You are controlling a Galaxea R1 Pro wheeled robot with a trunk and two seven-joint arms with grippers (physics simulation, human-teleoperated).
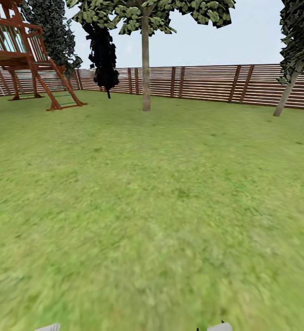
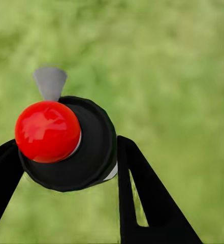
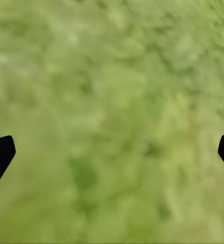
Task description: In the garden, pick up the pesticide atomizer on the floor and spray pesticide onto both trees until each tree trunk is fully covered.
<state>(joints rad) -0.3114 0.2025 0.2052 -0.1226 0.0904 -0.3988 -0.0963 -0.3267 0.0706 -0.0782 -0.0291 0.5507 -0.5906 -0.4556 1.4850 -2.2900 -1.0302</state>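
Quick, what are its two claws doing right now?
Left gripper: closed on the small dark pesticide atomizer with a round red top.
Right gripper: open, empty, above green grass.

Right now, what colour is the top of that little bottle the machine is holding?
Bright red, on the dark pesticide atomizer gripped by the left gripper; clearest in the left wrist view.

Bright, even daylight; blurred, shadowless lawn point(image 1: 152, 220).

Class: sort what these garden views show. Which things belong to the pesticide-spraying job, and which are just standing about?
Belongs to the job:
pesticide atomizer, gripped by the left gripper
straight-trunked tree
leaning tree

Just standing about:
wooden play tower
dark cypress-like tree
slat fence
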